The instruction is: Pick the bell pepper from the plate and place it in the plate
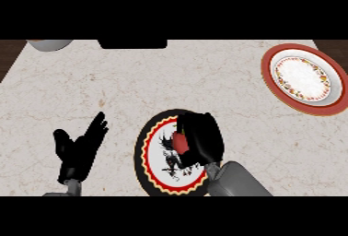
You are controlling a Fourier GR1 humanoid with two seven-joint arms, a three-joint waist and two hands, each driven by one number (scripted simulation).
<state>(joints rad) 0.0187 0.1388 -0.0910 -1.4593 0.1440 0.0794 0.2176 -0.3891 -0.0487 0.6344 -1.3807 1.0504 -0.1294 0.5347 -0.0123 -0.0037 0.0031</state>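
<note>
Counter (136,83) fills the view. Near centre: a plate (151,152) at the near edge. On it, toward its right side, the bell pepper (180,142), with the right hand (200,138) curled over it from the right. Left hand (78,147) rests well left of this plate, fingers up. Far right: a second plate (272,78), well apart from the first. Far left corner: a bowl (49,44), cut by the edge. Far centre: a flat object (132,44).
</note>
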